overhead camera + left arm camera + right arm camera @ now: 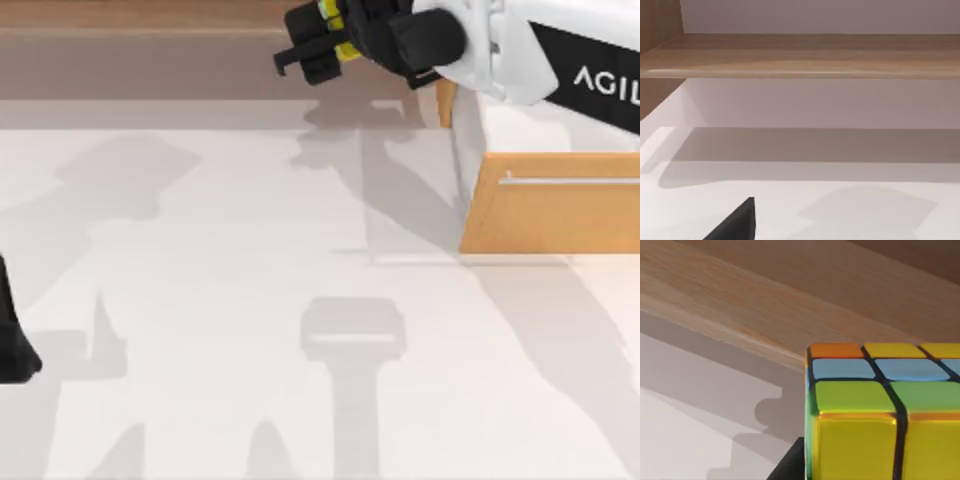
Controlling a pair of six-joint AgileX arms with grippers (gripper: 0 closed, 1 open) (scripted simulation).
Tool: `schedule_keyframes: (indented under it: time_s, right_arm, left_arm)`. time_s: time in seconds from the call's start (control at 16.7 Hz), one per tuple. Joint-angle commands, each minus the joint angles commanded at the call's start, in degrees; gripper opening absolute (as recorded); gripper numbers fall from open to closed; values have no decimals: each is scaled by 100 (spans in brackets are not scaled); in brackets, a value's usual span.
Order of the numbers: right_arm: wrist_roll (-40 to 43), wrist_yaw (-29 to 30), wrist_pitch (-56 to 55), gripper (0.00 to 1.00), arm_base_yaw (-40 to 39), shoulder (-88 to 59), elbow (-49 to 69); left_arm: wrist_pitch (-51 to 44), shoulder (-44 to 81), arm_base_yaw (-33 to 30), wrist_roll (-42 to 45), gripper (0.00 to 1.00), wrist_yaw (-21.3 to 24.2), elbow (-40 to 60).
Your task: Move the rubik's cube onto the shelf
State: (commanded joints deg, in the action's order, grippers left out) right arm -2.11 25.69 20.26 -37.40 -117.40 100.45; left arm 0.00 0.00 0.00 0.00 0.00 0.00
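Note:
The rubik's cube (875, 410), with yellow, green, blue and orange tiles, is close up in the right wrist view. My right gripper (302, 42) is shut on it at the top of the table, and yellow slivers of the cube (346, 50) show between the black fingers. It hangs over the front edge of the light brown wooden shelf (150, 20). The shelf board (765, 300) lies just beyond the cube, which does not appear to touch it. My left arm (15, 345) is parked at the table's left edge, with the shelf (800, 55) ahead of it.
An orange-tan drawer cabinet (550, 215) with a silver bar handle (570, 181) stands at the right, just below my right arm. The shelf's vertical end post (660, 22) rises at one end. The white tabletop (250, 300) carries only shadows.

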Motion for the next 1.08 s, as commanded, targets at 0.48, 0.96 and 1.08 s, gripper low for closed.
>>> schedule_keyframes:
  time_s: [0.48, 0.96, 1.08]
  right_arm:
    - [402, 1423, -4618, 0, -686, -793, -961]
    - [731, 2234, -7405, 0, -899, -1620, -1353]
    - [748, 2270, -7530, 0, -909, -1669, -1369]
  left_arm:
    - [0, 0, 0, 0, 100, 0, 0]
    - [0, 0, 0, 0, 100, 0, 0]
    - [0, 0, 0, 0, 100, 0, 0]
